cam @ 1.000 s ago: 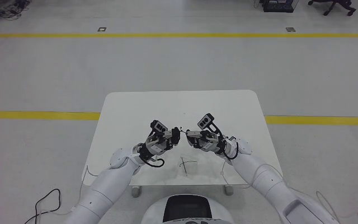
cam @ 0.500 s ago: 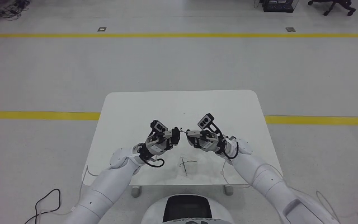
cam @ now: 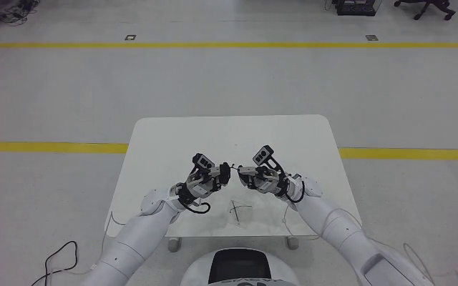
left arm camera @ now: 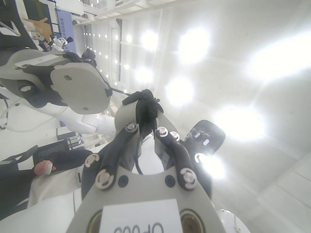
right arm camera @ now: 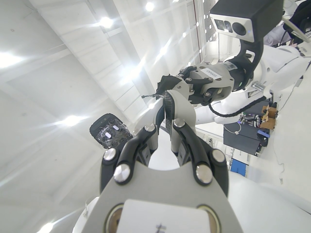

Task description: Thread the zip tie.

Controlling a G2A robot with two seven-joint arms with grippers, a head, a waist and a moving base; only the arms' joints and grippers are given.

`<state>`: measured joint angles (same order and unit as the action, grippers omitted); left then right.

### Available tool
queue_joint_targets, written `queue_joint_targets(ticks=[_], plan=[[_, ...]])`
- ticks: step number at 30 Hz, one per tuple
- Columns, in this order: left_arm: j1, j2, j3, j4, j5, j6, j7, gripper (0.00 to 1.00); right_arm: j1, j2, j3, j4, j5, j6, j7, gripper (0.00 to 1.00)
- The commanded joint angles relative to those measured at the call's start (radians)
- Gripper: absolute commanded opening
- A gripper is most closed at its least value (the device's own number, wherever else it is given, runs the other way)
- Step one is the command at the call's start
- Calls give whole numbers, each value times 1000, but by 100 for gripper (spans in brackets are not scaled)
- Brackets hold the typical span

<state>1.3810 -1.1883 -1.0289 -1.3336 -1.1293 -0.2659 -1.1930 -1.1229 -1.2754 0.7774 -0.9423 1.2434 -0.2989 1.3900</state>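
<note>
Mid-threading, by the look of it. Pinching the zip tie (left arm camera: 119, 91) with the left end effector (left arm camera: 147, 105), pressed together on one end. Same with the right end effector (right arm camera: 165, 100): pressed together on the other end, with a short stub poking out past its tips. Spanning the small gap tip to tip, held well above the counter (cam: 286, 136).

To do this well:
- Hold both pinches firm.
- Line the tail up square with the head slot.
- Feed along the strap axis, not across it.
- Go slow; expect the thin strap to flex and skid off the slot.
- If off-axis, rotate the wrist rather than shove.
- Can't tell head from tail here, so confirm orientation first.
</note>
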Motion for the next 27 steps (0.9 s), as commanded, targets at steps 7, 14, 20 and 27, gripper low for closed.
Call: queue_joint_targets(ticks=[7,14,20,27], plan=[[0,0,0,0,0,0,0,0,-1,-2,-1,6,1,1,0,0],[0,0,0,0,0,0,0,0,0,-3,-1,11,0,3,0,0],[0,0,0,0,0,0,0,0,2,-5,-1,19,1,6,0,0],[0,0,0,0,0,0,0,0,5,-8,-3,28,0,8,0,0]])
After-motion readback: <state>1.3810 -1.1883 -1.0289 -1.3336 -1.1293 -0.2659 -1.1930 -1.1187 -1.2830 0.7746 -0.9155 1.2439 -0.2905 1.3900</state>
